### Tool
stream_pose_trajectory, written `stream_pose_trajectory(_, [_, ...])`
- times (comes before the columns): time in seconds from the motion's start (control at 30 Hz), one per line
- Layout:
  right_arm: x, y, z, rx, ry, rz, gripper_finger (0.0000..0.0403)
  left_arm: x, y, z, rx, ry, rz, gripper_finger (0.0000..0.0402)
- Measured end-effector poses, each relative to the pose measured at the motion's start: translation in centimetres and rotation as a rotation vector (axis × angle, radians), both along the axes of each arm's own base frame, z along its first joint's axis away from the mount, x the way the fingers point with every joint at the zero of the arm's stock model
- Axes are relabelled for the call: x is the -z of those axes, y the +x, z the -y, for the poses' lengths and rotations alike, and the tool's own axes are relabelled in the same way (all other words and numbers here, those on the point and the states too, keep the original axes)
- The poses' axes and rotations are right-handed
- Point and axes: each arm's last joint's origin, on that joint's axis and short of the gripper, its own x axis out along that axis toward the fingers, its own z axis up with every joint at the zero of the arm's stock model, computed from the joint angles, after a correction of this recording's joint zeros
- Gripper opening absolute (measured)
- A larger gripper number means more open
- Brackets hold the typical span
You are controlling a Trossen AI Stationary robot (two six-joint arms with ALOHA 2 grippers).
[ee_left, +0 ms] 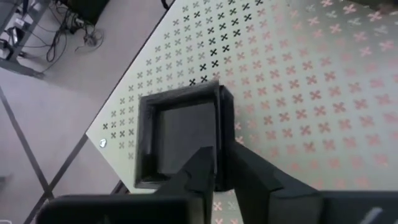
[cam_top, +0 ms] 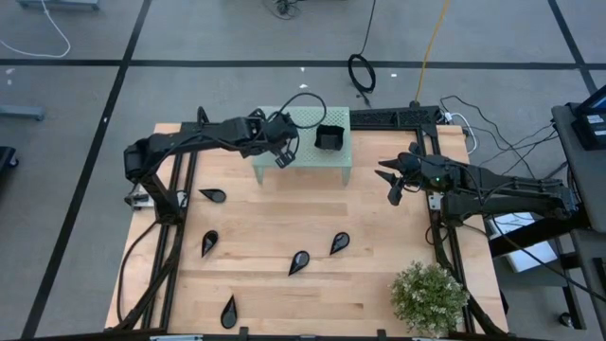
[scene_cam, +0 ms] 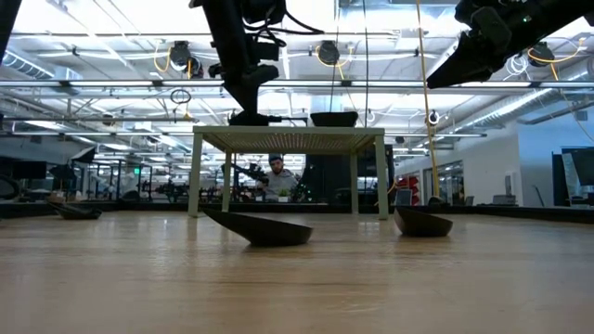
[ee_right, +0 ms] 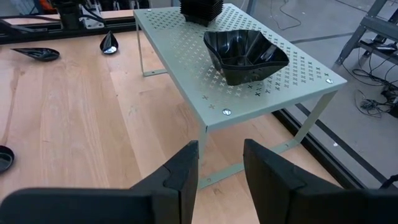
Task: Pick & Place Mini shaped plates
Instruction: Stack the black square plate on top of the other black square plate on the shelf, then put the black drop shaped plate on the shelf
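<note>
Overhead, table-level, two wrist-close views

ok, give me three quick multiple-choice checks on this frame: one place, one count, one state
1. The wavy dish sits:
A. on the floor
B. on the green stand
C. beside the plant

2. Teardrop dishes lying on the wooden table:
A. two
B. eight
C. five

3. The right gripper is:
A. open and empty
B. shut on a teardrop dish
C. shut on the wavy dish

Answers:
1. B, the right wrist view shows it resting on the stand's perforated top.
2. C, the high view shows five spread over the wood.
3. A, its own wrist view shows a clear gap between the fingers with nothing in it.
</note>
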Motion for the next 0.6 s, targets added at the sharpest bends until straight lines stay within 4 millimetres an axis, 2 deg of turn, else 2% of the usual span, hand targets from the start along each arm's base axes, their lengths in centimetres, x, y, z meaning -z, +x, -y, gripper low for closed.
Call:
stream_pose_trajectory(0.23, [0.0,0.0,0.0,0.0,0.0,0.0,0.0116,-0.5,0.1,1.1,0.065,0.018,-0.011,0.0111])
stream_pose_trajectory(0.47, [0.0,0.0,0.0,0.0,0.0,0.0,0.0116,-4.7,-0.5,3.8,0.106,0.037,0.129,0.0142])
stream_pose_trajectory(0.6, [0.0,0.0,0.0,0.0,0.0,0.0,0.0116,-6.1,-2.0,6.0,0.109,-0.085,0.193,0.0145])
